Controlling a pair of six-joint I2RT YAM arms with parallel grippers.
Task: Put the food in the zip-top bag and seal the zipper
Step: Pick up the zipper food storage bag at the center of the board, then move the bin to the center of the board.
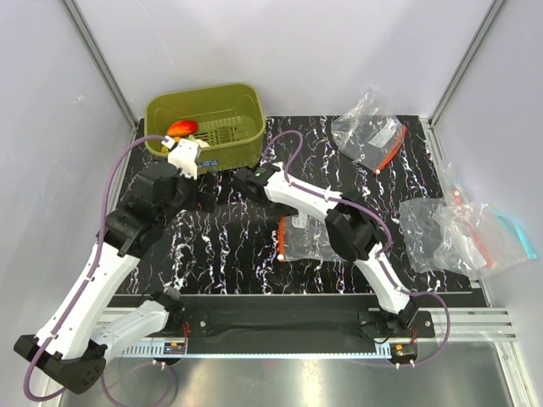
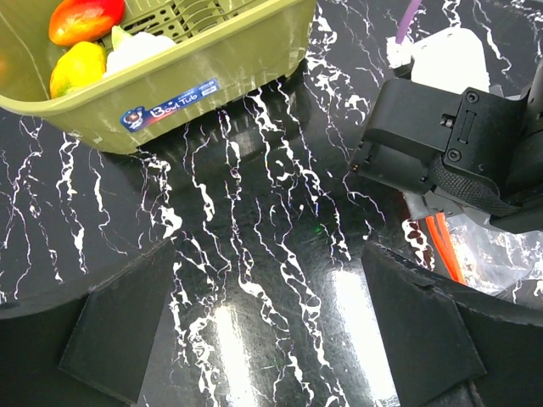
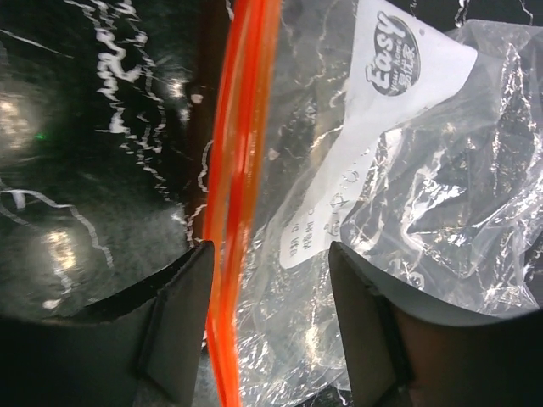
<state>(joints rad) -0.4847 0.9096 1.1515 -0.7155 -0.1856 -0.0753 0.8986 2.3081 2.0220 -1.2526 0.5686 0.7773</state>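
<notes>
The zip-top bag (image 1: 310,239) lies flat on the mat's middle, its red zipper (image 1: 281,237) at its left edge. In the right wrist view the bag (image 3: 399,195) with its white label and the zipper (image 3: 237,170) lie under my right gripper (image 3: 267,339). That gripper is open and straddles the zipper, which runs beside the left finger. In the top view it (image 1: 270,197) is mostly hidden under the arm. My left gripper (image 2: 271,339) (image 1: 202,197) is open and empty over bare mat. The red mango (image 2: 85,19) (image 1: 182,128), an orange piece (image 2: 76,68) and white cauliflower (image 2: 140,49) lie in the basket.
The olive-green basket (image 1: 242,114) (image 2: 212,68) stands at the back left. Another clear bag (image 1: 369,136) lies at the back right, and more bags (image 1: 458,233), one with a light-blue strip (image 1: 513,233), lie at the right edge. My right arm's wrist (image 2: 433,144) is close beside the left gripper.
</notes>
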